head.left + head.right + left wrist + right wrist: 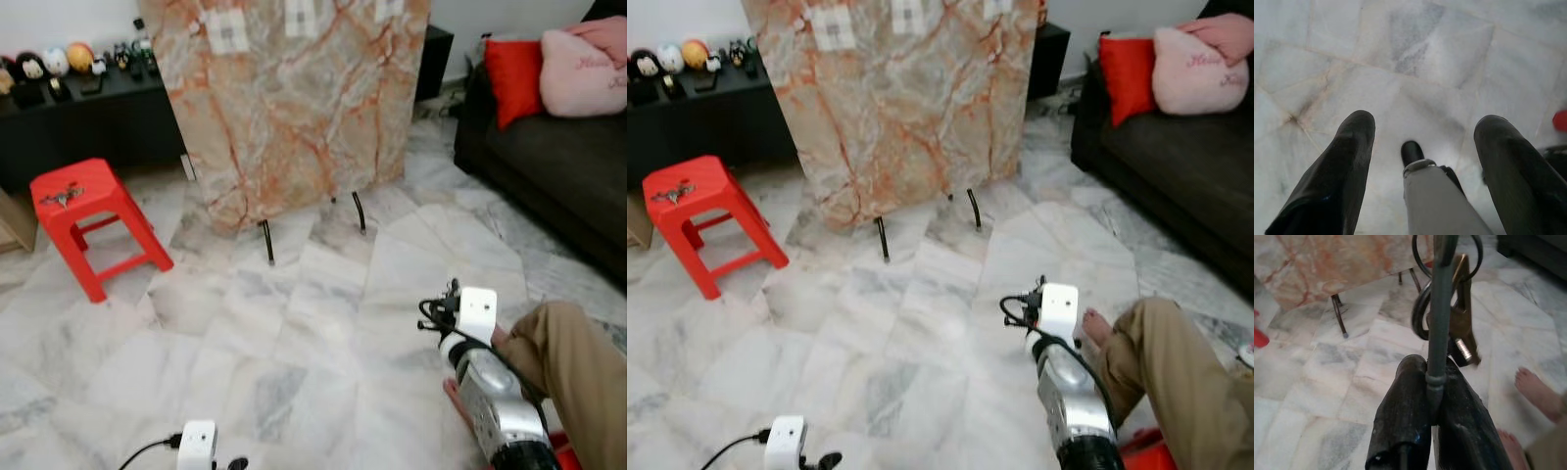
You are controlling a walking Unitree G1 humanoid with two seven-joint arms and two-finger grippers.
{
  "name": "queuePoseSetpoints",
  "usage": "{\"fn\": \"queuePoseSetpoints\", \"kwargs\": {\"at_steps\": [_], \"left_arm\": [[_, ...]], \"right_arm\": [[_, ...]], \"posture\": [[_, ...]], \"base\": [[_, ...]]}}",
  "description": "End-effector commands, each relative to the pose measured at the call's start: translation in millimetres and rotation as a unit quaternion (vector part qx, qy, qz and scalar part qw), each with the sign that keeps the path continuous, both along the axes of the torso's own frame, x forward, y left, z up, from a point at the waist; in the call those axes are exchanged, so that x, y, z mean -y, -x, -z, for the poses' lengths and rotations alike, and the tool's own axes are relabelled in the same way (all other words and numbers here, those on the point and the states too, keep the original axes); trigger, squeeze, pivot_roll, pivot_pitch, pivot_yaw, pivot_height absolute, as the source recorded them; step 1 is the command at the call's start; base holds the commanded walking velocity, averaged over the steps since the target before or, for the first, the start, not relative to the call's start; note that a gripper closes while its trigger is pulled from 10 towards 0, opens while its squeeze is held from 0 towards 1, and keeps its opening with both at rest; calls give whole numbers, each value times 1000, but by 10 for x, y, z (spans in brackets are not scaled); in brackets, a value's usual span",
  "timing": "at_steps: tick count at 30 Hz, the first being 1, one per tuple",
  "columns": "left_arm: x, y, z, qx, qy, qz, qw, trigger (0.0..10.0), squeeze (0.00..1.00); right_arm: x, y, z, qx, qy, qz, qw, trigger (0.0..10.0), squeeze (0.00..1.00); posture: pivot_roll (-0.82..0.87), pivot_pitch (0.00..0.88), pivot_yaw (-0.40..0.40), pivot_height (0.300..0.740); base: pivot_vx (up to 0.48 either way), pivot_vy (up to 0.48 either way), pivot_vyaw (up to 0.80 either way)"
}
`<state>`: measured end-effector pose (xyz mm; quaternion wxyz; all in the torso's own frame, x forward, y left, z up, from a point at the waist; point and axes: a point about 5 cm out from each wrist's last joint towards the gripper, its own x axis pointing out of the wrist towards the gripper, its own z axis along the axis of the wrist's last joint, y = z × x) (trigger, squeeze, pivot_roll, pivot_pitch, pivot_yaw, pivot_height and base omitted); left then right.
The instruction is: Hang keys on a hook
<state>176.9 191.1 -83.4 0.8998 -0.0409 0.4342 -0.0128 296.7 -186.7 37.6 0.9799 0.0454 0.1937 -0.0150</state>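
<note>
My right gripper (1432, 366) is shut on a grey key shaft that carries dark key rings (1421, 308) and a brass key (1460, 313). Its silver arm (490, 392) reaches forward low over the floor at the right. Ahead stands a marble-patterned board (294, 98) on thin black legs, with small white hook plates (227, 29) near its top edge. The board is well beyond the keys. My left gripper (1425, 125) hangs open over the marble floor, with nothing between its fingers.
A red stool (83, 196) with a second bunch of keys (61, 199) stands at the left. Behind it is a black low cabinet (88, 108). A dark sofa (549, 157) with cushions lines the right. A person's leg (573, 377) and bare foot (1095, 326) lie beside my right arm.
</note>
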Motion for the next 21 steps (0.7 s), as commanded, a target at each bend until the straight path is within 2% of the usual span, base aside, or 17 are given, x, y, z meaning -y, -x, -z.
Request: {"fn": "queuePoseSetpoints", "kwargs": {"at_steps": [1, 3, 9, 21], "left_arm": [[-8, 100, 51, -23, 1, -8, 1000, 10000, 0], [4, 91, 51, -25, 2, -7, 1000, 10000, 0], [29, 56, 41, -25, 9, -7, 1000, 10000, 0], [27, 52, 39, -25, 17, -7, 1000, 10000, 0]], "right_arm": [[-60, -56, -93, 22, -3, -12, 1000, 10000, 0], [-89, -72, -118, 25, -8, -13, 1000, 10000, 0], [-139, -96, -173, 33, -17, -22, 999, 10000, 0], [-117, -139, -258, 42, -13, -22, 999, 10000, 0]], "posture": [[-196, 33, 4, 727], [-196, 39, 0, 727], [-198, 56, -12, 727], [-204, 61, -11, 727]], "base": [[356, 0, 788], [356, 0, 694], [358, 0, 0], [362, 0, 0]]}}
